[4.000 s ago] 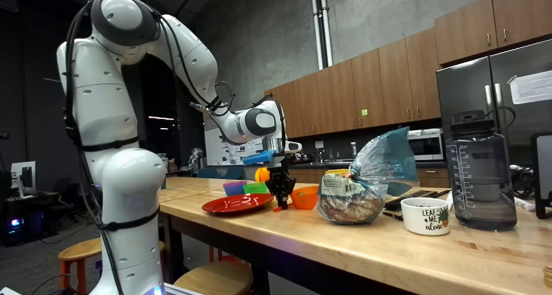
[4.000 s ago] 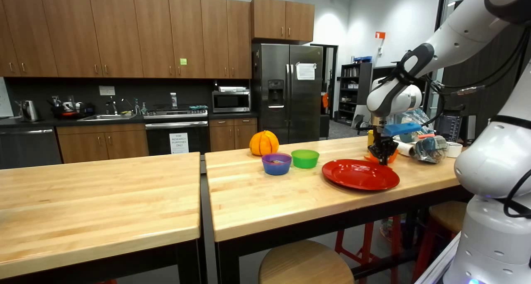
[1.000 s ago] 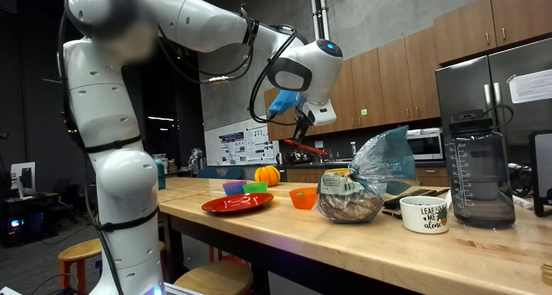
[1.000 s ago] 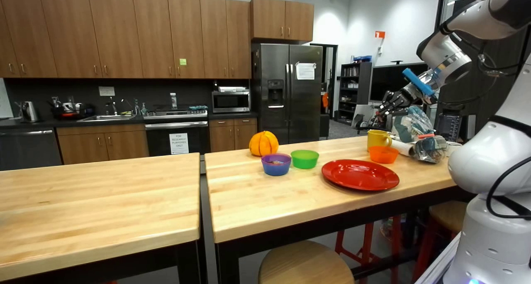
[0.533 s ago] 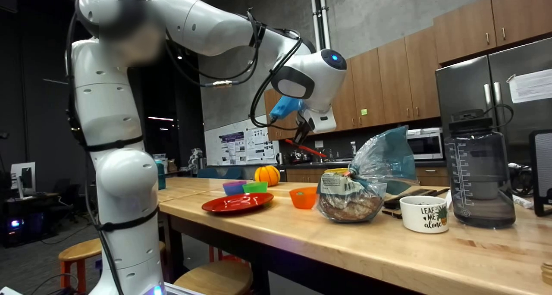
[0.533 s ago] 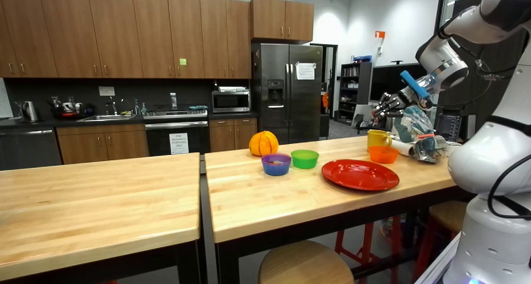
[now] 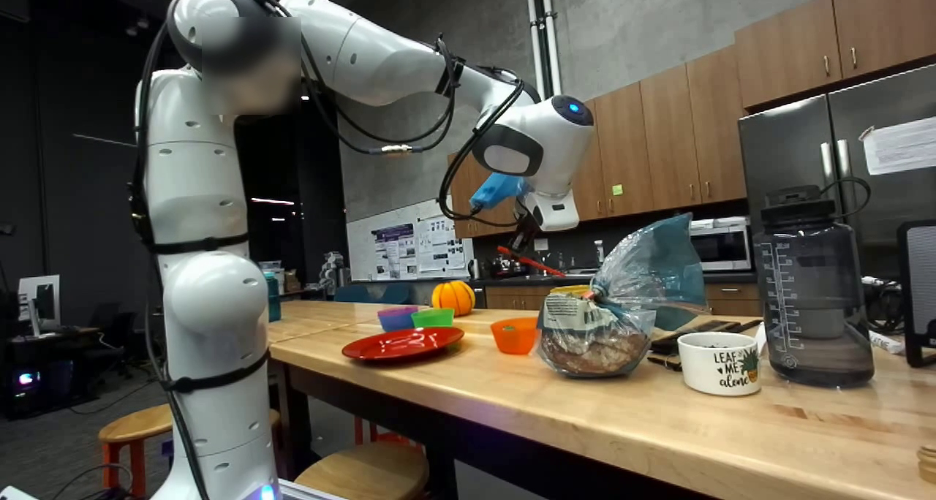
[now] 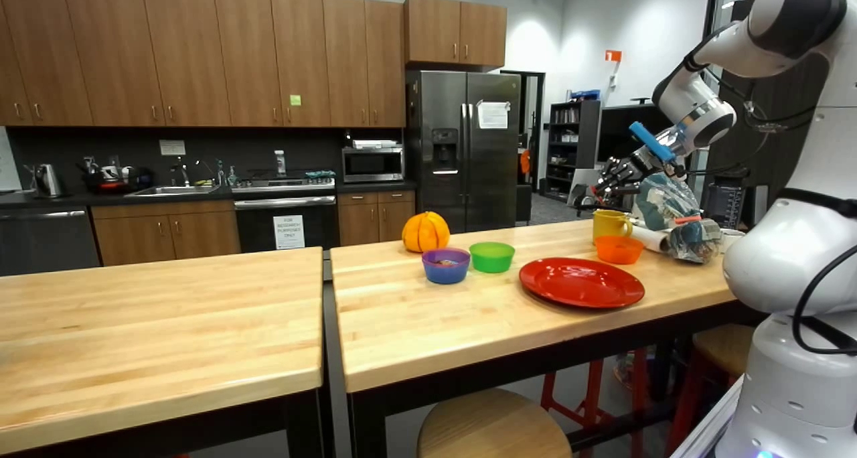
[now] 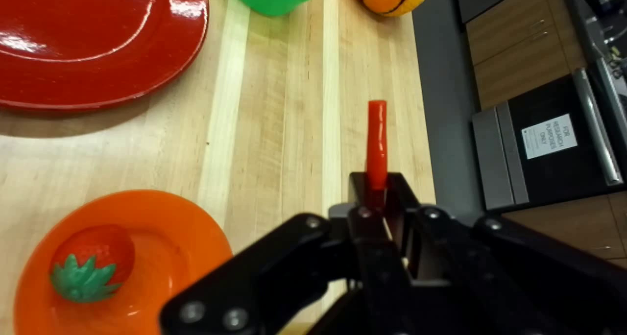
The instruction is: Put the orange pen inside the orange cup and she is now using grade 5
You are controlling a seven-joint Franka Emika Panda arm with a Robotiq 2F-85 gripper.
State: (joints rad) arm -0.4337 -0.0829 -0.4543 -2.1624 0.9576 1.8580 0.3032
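Orange pen (image 9: 376,144) is pinched in the gripper (image 9: 377,188), held aloft at a slant, seemingly above the strip of wooden counter (image 9: 274,144) along the kitchen-side edge; the orange cup (image 7: 515,337) is seen farther in from that edge, a toy strawberry (image 9: 100,249) lying in it. If released at this spot, the pen would probably be dropped beside the cup, or lost past the kitchen-side edge. If lowered at this tilt, the rim could be caught and the short, presumably light cup upset; with its floor partly taken by the strawberry, the pen could be left propped, apt to roll out. By a wide approach, the bagged bread (image 7: 596,339) just beside the cup or the yellow mug (image 8: 609,225) nearer the kitchen-side edge could be shoved. "LEAF ME alone" is printed on a white mug (image 7: 720,365) past the bread; "FOR RESEARCH PURPOSES ONLY" is carried by a sign (image 9: 549,136) on the oven (image 9: 563,173). A notice (image 8: 493,115) on the refrigerator (image 8: 479,157) and the bread's label (image 7: 570,312) are too small to be read.
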